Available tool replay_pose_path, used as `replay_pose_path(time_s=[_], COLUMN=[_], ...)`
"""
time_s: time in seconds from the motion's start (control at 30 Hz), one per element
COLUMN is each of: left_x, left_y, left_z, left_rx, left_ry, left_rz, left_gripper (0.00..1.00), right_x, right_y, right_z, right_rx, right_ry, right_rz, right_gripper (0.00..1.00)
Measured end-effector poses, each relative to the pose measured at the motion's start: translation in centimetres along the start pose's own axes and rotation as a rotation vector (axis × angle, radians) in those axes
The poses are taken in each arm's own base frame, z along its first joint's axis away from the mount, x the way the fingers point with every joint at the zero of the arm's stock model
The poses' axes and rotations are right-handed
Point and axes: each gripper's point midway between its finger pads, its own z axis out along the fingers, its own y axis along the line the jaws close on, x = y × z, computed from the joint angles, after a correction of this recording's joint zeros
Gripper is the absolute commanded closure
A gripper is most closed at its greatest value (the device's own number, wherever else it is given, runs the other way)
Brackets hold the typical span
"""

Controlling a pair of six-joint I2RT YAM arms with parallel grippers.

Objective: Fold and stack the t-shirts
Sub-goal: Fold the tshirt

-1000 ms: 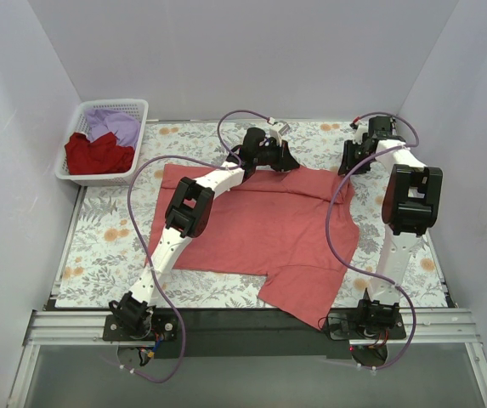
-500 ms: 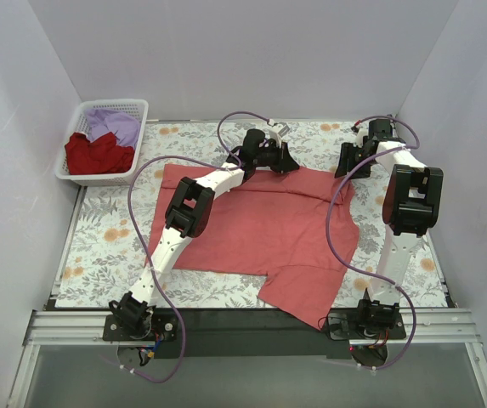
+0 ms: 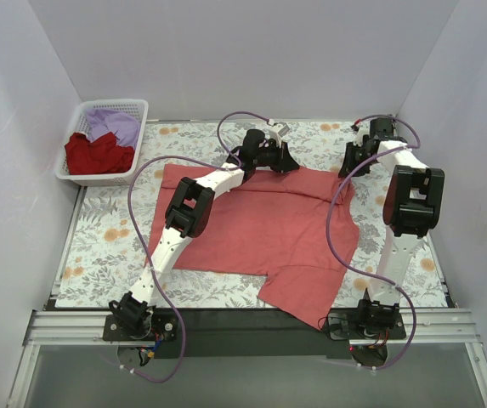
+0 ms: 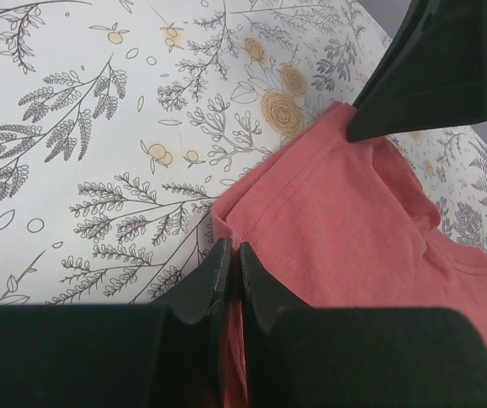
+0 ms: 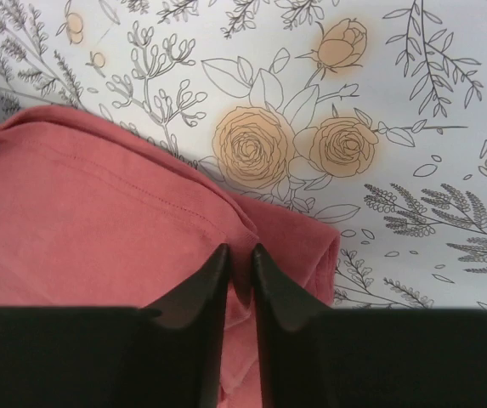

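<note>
The large coral-red t-shirt (image 3: 264, 229) lies spread on the floral cloth (image 3: 107, 246) in the middle of the table. My left gripper (image 3: 287, 164) is shut on the shirt's far edge (image 4: 311, 229), pinching a fold of fabric between its fingertips. My right gripper (image 3: 346, 167) is shut on the shirt's far right corner (image 5: 141, 221), fabric bunched between its jaws. The darker red t-shirt (image 3: 97, 154) and the lavender t-shirt (image 3: 114, 125) lie crumpled in the white basket (image 3: 133, 109) at the back left.
The floral cloth covers the table and shows around the shirt in both wrist views (image 4: 99, 153) (image 5: 379, 127). White walls close in the sides and back. Purple cables loop above both arms. A black rail runs along the near edge (image 3: 243, 323).
The right gripper has shifted slightly near the shirt's far right corner. The left arm and the shirt look the same.
</note>
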Motion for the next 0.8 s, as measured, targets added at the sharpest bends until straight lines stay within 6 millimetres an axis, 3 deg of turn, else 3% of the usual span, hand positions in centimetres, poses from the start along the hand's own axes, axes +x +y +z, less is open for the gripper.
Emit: replay_pose_path(time_s=[0.17,0.3,0.4,0.53,0.7,0.8], left_x=[0.8,1.8,1.9,0.0,-3.4,-3.5], left_y=[-0.1,-0.7,-2.4,-5.5,-9.0,-10.2], left_z=[-0.3,-1.3,-2.9,-5.2,-7.3,-8.2], left_rx=[0.001,0.007,0.025,0.067,0.123,0.152], left_ry=[0.010,0.037,0.053,0.038,-0.005,0.005], left_rz=[-0.007,-0.022,-0.029,0.000,0.074,0.083], left_gripper=[1.00,1.00,1.00,1.00,1.00,1.00], right_x=[-1.0,-1.8,-1.6,-0.2,2.9,4.8], right_y=[1.0,2.4,3.2,3.9,4.2,4.6], right_z=[-1.9,-4.2,-5.5,-6.5,-6.6,-6.8], right_rx=[-0.017,-0.044,-0.063,-0.085,-0.118,-0.139], right_ry=[-0.035,-0.080,-0.095,-0.084,-0.022,0.013], right_rz=[-0.024,-0.056,-0.076,-0.100,-0.120,-0.134], right_gripper=[0.98,0.99,0.99,0.99,0.99,0.99])
